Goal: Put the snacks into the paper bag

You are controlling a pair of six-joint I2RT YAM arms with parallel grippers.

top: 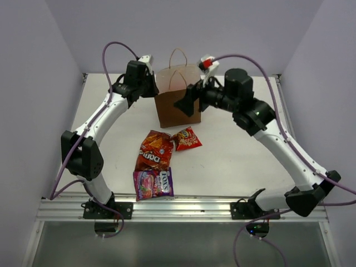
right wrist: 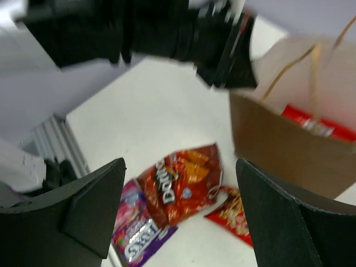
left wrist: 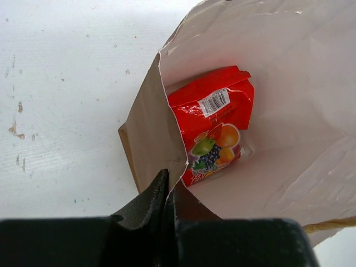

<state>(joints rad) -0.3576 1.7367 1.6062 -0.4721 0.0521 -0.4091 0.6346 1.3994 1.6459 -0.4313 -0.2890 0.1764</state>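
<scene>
Risks from here: left gripper (left wrist: pixel 167 186) is clamped on the paper bag's (top: pixel 172 108) left rim, and that pinch looks like all that holds the mouth open. Any tug could tip the bag or fold the wall in. Right gripper (right wrist: pixel 181 167) hangs high in front of the bag, jaws wide, nothing in them; swinging off could clip the handles (top: pixel 179 58). Doritos bag (top: pixel 154 150) is big for that mouth and may catch the rim. It lies against the purple-pink packet (top: pixel 152 184) and close to the small red-orange packet (top: pixel 187 138), so a grab could drag a neighbour. Red candy packet (left wrist: pixel 214 128) sits at the bag's bottom; the other three lie flat on the table (top: pixel 233 156) in front of the bag.
</scene>
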